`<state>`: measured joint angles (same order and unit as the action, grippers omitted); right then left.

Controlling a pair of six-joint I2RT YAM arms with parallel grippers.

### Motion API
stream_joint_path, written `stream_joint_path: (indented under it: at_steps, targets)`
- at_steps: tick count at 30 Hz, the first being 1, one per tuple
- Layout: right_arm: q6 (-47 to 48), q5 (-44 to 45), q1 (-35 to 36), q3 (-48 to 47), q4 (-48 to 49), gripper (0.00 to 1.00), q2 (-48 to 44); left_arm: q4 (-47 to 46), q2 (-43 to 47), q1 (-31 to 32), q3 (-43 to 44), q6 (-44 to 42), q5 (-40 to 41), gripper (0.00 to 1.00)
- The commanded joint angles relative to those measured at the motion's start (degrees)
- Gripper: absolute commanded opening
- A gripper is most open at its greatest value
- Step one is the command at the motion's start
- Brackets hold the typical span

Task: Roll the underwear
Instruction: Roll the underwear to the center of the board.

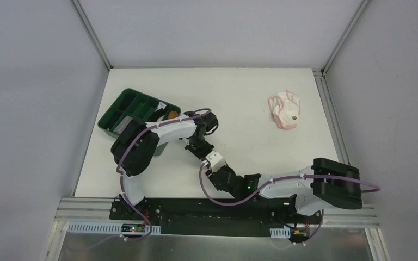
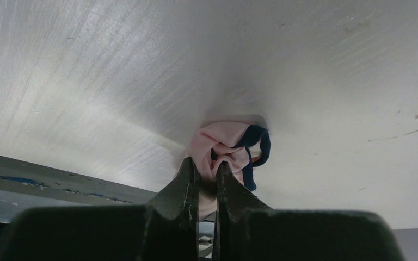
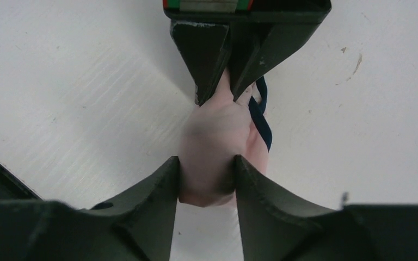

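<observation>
1. Toward the near edge of the table (image 1: 245, 95), about midway along it, the pink brief (image 3: 212, 136) is held as a bunched wad, with its navy edging looping out at one side. Whether it rests on the surface or is lifted just clear cannot be told.
2. The left gripper (image 2: 207, 182) is almost fully closed, and a thin fold of the fabric is pinched between its fingertips.
3. The right gripper (image 3: 207, 176) is still closing, about a third open around the wad. The thick body of the wad is between its fingers, not yet squeezed, opposite the left's hold.
4. The pale brief (image 1: 284, 111) lies crumpled near the far right corner, well apart from both arms.
5. A green tray (image 1: 111, 107) with rolled cloths is set by the left edge.
6. The fabric is judged light, soft and limp. No shape will be kept without tension, and a roll is likely to spring loose if released early.
7. Hold is best taken across the doubled body of the cloth. The elastic edging is likely to stretch and slip if gripped alone.
</observation>
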<state>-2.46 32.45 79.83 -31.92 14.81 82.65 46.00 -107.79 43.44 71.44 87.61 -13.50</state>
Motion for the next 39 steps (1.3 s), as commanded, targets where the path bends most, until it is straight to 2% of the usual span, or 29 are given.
stream_joint_path:
  at_steps: [1,5,8,12,13,14,17,19,26,32,37,39]
  targets:
    - [-0.75,-1.08,-0.2,-1.3,4.09,0.39,1.15,1.97,-0.58,0.15,-1.48,0.16,-0.37,0.0]
    - [-1.79,-0.69,-0.5,-0.98,3.94,0.19,1.5,1.98,-0.51,-0.11,-1.57,-0.11,-0.25,0.0]
    - [-5.04,-0.93,-1.53,0.09,3.2,0.0,1.13,1.76,-0.18,-0.2,-0.97,-1.98,-0.24,0.0]
    - [-10.71,-4.52,-3.14,4.66,7.07,0.0,-2.35,0.02,1.88,-0.12,-0.7,-5.07,0.65,0.0]
    - [-12.38,-6.06,-3.68,6.04,8.55,0.0,-3.3,-0.6,2.84,-0.13,-1.12,-5.6,1.23,0.03]
    - [-14.83,-7.65,-4.65,7.1,10.08,0.0,-4.05,-1.58,3.72,-0.12,-1.8,-6.16,1.65,0.08]
    - [-18.35,-11.41,-6.33,9.75,13.38,0.0,-5.0,-4.15,5.91,-0.12,-3.41,-7.68,2.16,0.33]
    - [-20.0,-12.73,-7.05,11.08,15.4,0.0,-5.02,-5.82,6.99,-0.19,-4.6,-8.35,1.96,0.47]
    - [-25.73,-15.74,-9.51,14.7,22.26,0.0,-4.84,-10.61,10.68,-0.13,-7.95,-9.57,1.21,0.78]
    - [-30.99,-18.42,-12.42,19.23,29.47,0.0,-5.33,-12.94,15.25,-0.21,-10.35,-10.57,2.57,0.89]
    - [-36.34,-19.57,-15.23,24.7,38.09,0.0,-5.71,-17.81,19.31,-0.15,-14.01,-11.03,1.32,0.89]
    - [-38.6,-19.84,-16.2,26.87,41.95,0.0,-5.21,-20.61,20.67,-0.11,-16.43,-11.35,-0.27,0.86]
